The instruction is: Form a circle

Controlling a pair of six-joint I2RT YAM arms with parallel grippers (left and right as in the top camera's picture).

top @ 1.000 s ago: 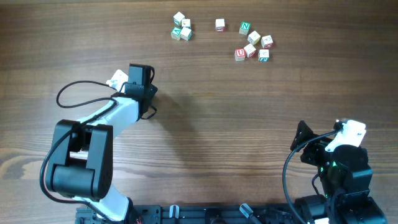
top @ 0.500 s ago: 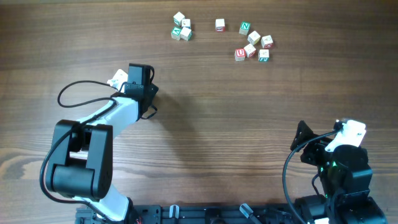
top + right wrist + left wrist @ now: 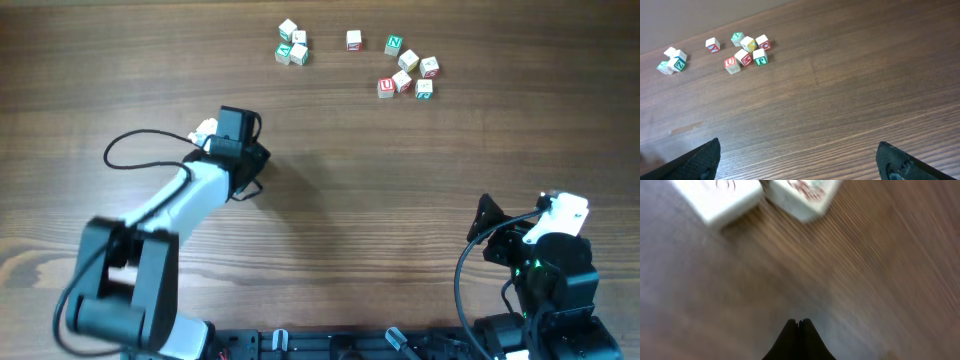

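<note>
Circle (image 3: 292,44): no ring, only a tight clump of pale letter cubes, one with green print. It sits near 12 o'clock on the table (image 3: 400,200), unmoved over the last second. Loose cubes (image 3: 408,66) lie apart at its 3 o'clock, also unmoved.

Change: the left gripper (image 3: 799,324), fingers pinched together on nothing, shifts toward 3 o'clock as its arm stretches out. It is now at about 7 o'clock of the clump, well apart. The left wrist view is blurred; two pale cubes (image 3: 720,197) show at its top, and I cannot tell which they are.

Right gripper (image 3: 797,145): spread wide, empty, parked at 5 o'clock, no change.

Judgement: approach under way, probably for a closed-finger nudge; arranging seems already begun.
</note>
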